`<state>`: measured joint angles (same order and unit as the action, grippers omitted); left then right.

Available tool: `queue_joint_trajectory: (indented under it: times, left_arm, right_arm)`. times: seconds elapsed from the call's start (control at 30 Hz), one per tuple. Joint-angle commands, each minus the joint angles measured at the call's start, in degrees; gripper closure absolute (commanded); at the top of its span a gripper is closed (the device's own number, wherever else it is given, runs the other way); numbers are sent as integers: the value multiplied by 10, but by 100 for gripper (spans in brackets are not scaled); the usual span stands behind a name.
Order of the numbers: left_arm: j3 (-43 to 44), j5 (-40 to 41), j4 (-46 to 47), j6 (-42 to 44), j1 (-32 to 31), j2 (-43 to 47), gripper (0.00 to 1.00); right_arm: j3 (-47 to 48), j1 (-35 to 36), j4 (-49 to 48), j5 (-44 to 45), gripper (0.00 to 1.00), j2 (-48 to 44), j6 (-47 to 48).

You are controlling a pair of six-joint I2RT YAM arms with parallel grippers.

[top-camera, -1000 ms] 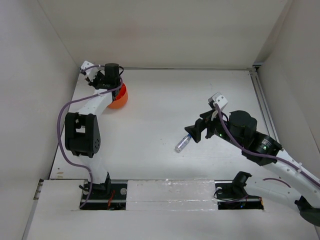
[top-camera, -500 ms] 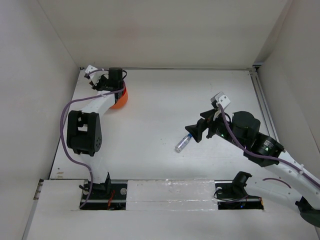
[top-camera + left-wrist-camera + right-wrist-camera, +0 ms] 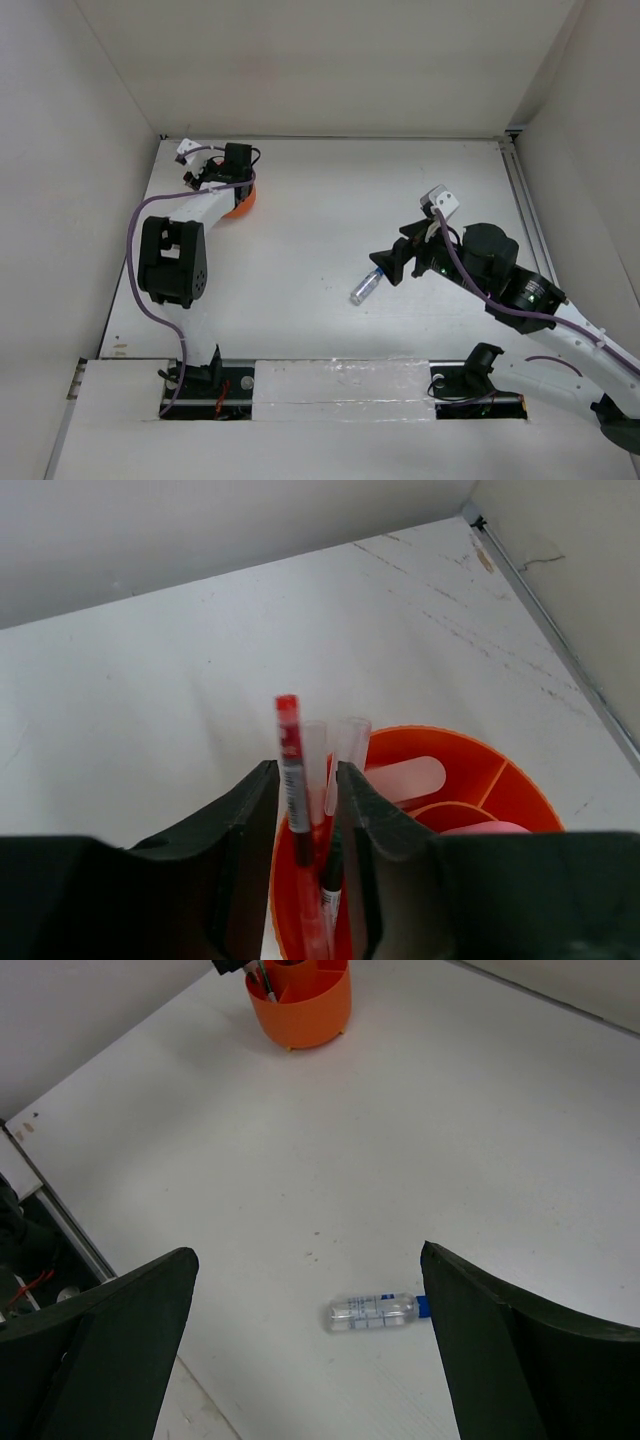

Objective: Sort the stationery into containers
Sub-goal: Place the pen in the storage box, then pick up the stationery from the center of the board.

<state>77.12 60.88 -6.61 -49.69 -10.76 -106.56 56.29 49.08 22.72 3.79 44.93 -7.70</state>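
**Left pincer over the tub with a red pen; bottle loose on the table**

Seen from above, the orange tub (image 3: 244, 203) stands at about 10 o'clock on the table (image 3: 330, 190), and the left gripper (image 3: 306, 777) hangs directly over it. In the left wrist view a red pen (image 3: 291, 770) stands upright between the two fingers. Its lower end is inside the tub and it lies against the finger at 9 o'clock. The jaws are narrowly parted, but from this angle I cannot tell whether they actually pinch the pen. A dark pen (image 3: 331, 875) sits lower in the same gap, and two clear tubes (image 3: 352, 742) rise just behind. A pale pink piece (image 3: 405, 777) lies in a compartment at 3 o'clock of the pens.

The clear blue-capped bottle (image 3: 365, 287) lies on its side just off the table's centre, toward 5 o'clock and well apart from the tub. The right gripper (image 3: 308, 1260) hangs near the bottle at its 2 o'clock, fingers spread wide and holding nothing.
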Motion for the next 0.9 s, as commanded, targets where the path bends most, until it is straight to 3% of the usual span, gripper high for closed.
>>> queue_joint_trajectory:
  times: [0.0,0.13,0.23,0.33,0.5,0.6,0.73,0.87]
  left_arm:
    - [20,23,-21,-22,1,10,73]
    - [20,27,-21,-9,-21,38,57]
    - [35,52,-29,4,-42,68,41]
    - [49,52,-50,-3,-55,108,32]
    - [49,52,-63,11,-91,178,0]
    - [49,21,-58,58,-114,213,0]
    - [41,-100,-75,74,-119,256,0]
    - [-25,-187,-69,95,-130,317,0]
  right_arm:
    - [3,-4,-29,-8,1,-7,6]
    - [3,-4,-29,-13,1,-7,6]
    - [3,-4,-29,-13,1,-7,6]
    - [3,-4,-29,-19,1,-2,6]
    - [8,-4,-22,13,0,16,-10]
    - [14,-9,-1,81,0,35,-50]
    - [24,-9,33,147,0,67,-96]
    - [24,-9,70,182,0,91,-151]
